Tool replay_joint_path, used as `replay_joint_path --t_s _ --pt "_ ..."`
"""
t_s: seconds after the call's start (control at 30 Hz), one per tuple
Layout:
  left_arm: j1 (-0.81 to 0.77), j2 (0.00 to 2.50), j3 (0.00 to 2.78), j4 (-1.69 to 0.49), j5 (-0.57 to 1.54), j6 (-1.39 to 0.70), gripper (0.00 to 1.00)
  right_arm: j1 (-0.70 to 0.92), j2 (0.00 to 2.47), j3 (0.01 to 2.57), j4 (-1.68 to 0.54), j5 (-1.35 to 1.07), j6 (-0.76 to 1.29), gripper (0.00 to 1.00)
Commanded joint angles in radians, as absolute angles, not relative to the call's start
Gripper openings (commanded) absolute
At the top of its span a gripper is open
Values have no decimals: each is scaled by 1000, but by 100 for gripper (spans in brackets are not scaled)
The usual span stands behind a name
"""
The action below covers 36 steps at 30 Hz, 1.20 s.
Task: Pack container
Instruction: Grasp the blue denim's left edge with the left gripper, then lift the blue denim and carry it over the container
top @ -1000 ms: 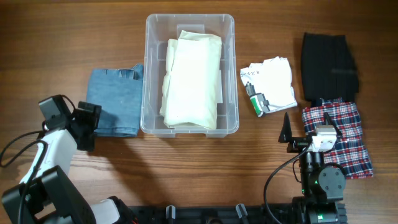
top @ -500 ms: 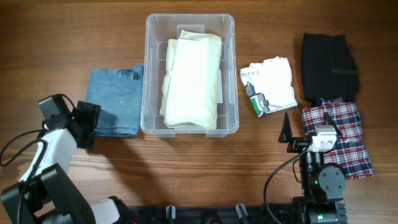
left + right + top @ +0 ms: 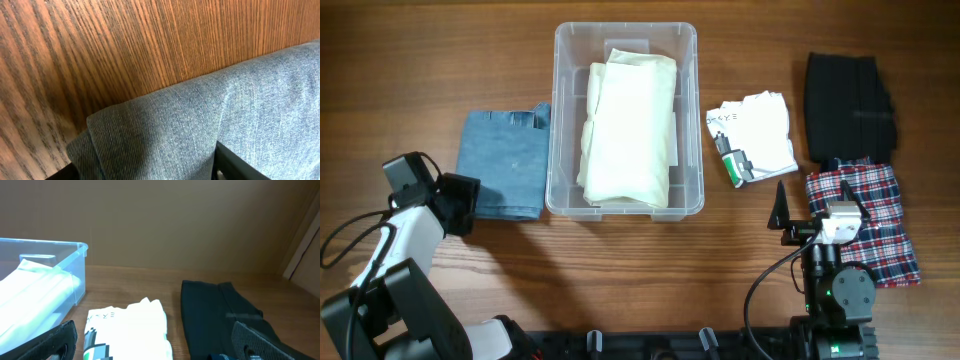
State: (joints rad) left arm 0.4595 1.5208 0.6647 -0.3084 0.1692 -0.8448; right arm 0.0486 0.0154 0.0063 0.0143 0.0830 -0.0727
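The clear plastic container [image 3: 625,29] stands at the table's middle back with a folded cream cloth [image 3: 628,125] inside. A folded blue denim piece [image 3: 505,160] lies just left of it. My left gripper [image 3: 460,205] is at the denim's front left corner. In the left wrist view the denim [image 3: 200,120] fills the gap between the spread fingers [image 3: 145,172]. My right gripper [image 3: 820,215] is open and empty at the front right, over the near end of a red plaid cloth [image 3: 875,225]. The container's corner [image 3: 75,247] shows in the right wrist view.
A folded white printed shirt [image 3: 755,135] lies right of the container, also in the right wrist view [image 3: 130,327]. A folded black cloth [image 3: 850,100] lies further right, above the plaid cloth, also in the right wrist view [image 3: 215,315]. Bare wood surrounds them.
My left gripper has started closing at the denim's corner. The right arm and the cloths have not moved.
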Motion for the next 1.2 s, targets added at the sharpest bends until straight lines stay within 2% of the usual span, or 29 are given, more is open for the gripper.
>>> replay_joint_path --t_s 0.0,0.2,0.27,0.5,0.63,1.17 --pt "462 1553 638 -317 157 -845 50 46 11 5 17 88 -64 100" --pt "463 1544 639 -317 157 -818 17 46 11 5 17 88 -64 100" --pt "463 1533 640 -317 157 -794 12 46 11 5 17 88 -64 100" --pt "463 1463 640 -318 168 -677 4 46 11 5 17 88 -64 100" --pt "463 1419 640 -318 200 -608 4 46 11 5 17 88 -64 100" --pt "463 1172 687 -305 240 -607 4 46 11 5 17 88 -64 100"
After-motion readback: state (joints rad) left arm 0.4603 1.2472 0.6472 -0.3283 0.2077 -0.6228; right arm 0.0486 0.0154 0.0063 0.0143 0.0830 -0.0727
